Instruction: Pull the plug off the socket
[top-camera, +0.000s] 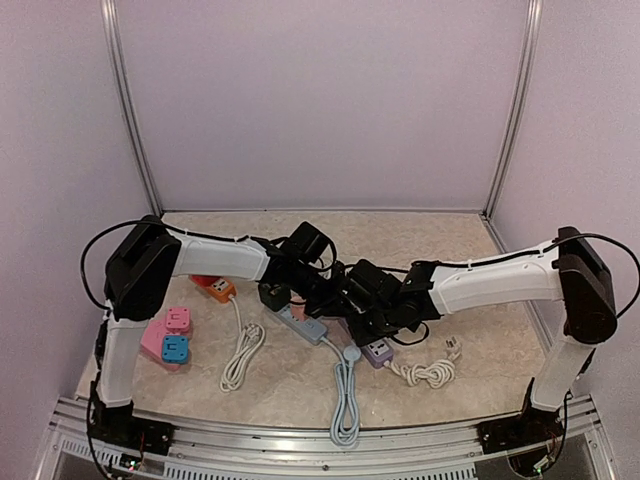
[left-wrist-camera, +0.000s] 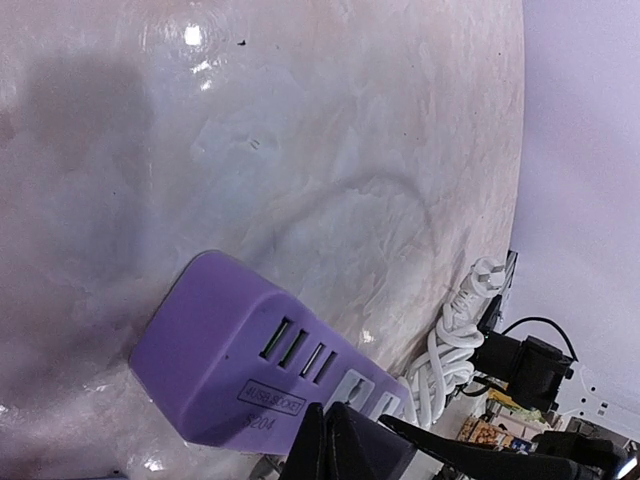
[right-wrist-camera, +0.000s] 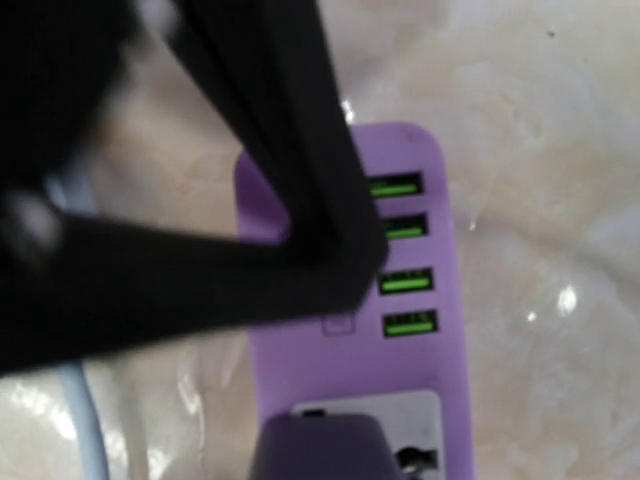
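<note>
**Two arms meet over the purple socket block**

The table (top-camera: 450, 240) is big and shiny, so things may slide on it. From the middle of the table, the purple socket block (top-camera: 378, 350) lies at about 5 o'clock, flat on the top. It looks like light, hard plastic, so I think it will lift or slip if nothing holds it down. The white cord (top-camera: 425, 372) sits curled at 3 o'clock from the block. The dark plug (right-wrist-camera: 320, 448) sticks in the block's 6 o'clock end in the right wrist view. It looks small, stiff and smooth. The best place to pinch it is its two sides, not the cord, and then pull straight out. The right gripper (right-wrist-camera: 335, 265) hangs over the block and the left gripper (left-wrist-camera: 340, 442) is by the plug. I cannot tell if either one is pinching.
</note>
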